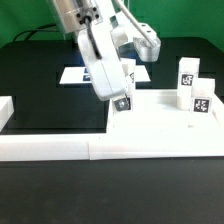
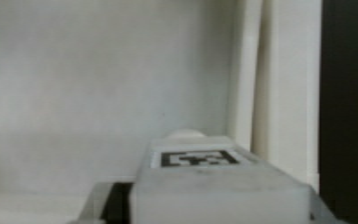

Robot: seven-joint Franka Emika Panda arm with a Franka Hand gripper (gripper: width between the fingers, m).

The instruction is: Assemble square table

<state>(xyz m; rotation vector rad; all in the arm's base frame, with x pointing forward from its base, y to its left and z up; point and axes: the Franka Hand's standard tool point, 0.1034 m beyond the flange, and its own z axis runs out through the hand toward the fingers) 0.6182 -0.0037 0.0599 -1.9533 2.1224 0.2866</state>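
The square table's white slab lies flat at the exterior view's right, against the low border wall. My gripper is shut on a white tagged leg and holds it standing on the slab's left side. Two more tagged legs stand on the slab's right side. In the wrist view the held leg fills the foreground with its tag facing the camera, and the slab lies behind it. The fingertips show on both sides of the leg there. A fourth leg stands behind the held one in the exterior view.
The low white border wall runs along the front, with a short piece at the left. The marker board lies behind the arm. Black table surface lies left of the slab.
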